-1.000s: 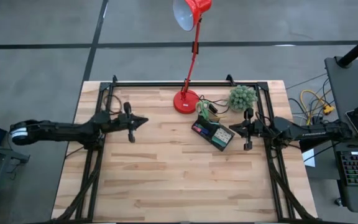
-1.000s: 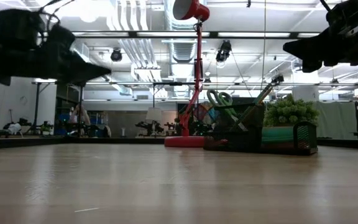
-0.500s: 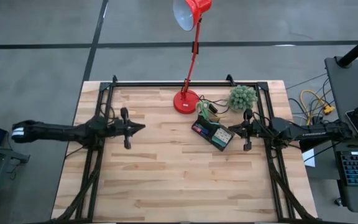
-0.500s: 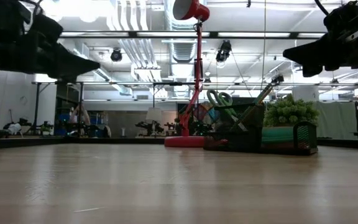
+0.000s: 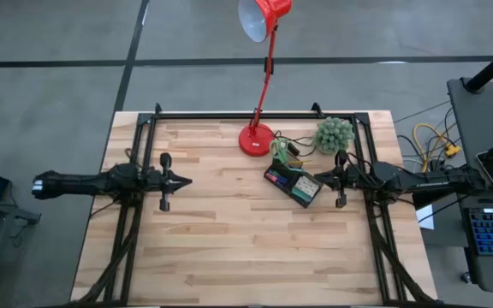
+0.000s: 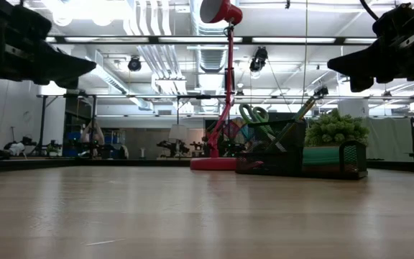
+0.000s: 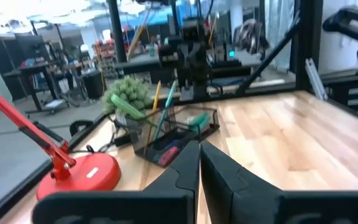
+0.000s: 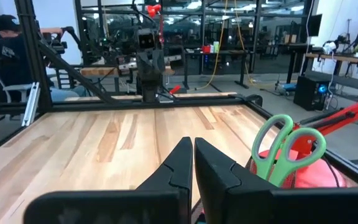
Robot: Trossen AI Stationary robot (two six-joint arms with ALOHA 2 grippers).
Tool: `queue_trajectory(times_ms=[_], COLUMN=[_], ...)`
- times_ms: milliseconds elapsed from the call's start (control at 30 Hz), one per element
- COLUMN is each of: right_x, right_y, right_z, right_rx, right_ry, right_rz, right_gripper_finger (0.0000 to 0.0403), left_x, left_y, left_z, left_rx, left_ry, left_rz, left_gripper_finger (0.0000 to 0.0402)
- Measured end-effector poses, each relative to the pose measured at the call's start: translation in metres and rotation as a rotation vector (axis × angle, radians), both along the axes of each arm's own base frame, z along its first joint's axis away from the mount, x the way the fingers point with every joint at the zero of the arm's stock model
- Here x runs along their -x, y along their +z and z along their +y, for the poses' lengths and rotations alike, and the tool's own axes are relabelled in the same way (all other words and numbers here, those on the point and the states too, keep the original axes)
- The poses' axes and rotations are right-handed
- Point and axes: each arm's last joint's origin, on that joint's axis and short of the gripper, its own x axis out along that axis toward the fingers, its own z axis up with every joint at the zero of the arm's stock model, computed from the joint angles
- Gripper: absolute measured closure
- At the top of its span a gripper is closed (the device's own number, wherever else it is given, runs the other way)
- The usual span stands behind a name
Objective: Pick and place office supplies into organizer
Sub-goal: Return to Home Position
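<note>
Both shut, empty: right pincer (image 5: 322, 178) just beside the black desk organizer (image 5: 296, 185), green-handled scissors (image 8: 289, 148) standing inside; left pincer (image 5: 184, 180) well apart across the bench (image 5: 229, 239), aimed at it

My counter (image 5: 229, 248) is pale planked wood with a soft sheen. The organizer (image 7: 179, 134) is black wire mesh, the lamp base (image 7: 82, 174) glossy red, the scissors (image 8: 289, 138) handled in smooth green plastic.
</note>
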Motion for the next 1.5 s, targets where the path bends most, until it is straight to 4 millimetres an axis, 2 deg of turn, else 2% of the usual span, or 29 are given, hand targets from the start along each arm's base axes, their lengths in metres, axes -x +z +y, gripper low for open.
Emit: queue_trajectory(times_ms=[167, 367, 700, 1000, 1267, 1500], right_x=[0.0, 0.0, 0.0, 0.0, 0.01, 0.017], right_y=[-0.002, -0.001, 0.004, 0.004, 0.0, 0.002], right_z=[0.0, 0.0, 0.0, 0.001, -0.002, -0.001], right_rx=[-0.001, 0.0, 0.074, 0.057, 0.019, 0.013], right_ry=[0.0, 0.0, 0.001, 0.025, -0.057, -0.026], right_rz=[0.018, 0.012, -0.034, -0.04, -0.009, -0.041], right_gripper_finger=[0.0394, 0.0394, 0.0394, 0.0394, 0.0394, 0.0394], left_x=[0.01, 0.005, 0.008, 0.007, 0.007, 0.008], left_y=[0.002, -0.003, 0.001, 0.0, -0.001, -0.001], left_z=[0.0, 0.001, 0.001, 0.0, 0.0, 0.0], left_rx=[-0.015, -0.027, 0.004, 0.022, 0.022, 0.022], left_ry=[-0.003, 0.016, 0.015, 0.013, 0.007, 0.007], left_rz=[-0.048, 0.019, -0.03, -0.021, -0.013, -0.015], left_gripper_finger=[0.0401, 0.0401, 0.0401, 0.0401, 0.0401, 0.0401])
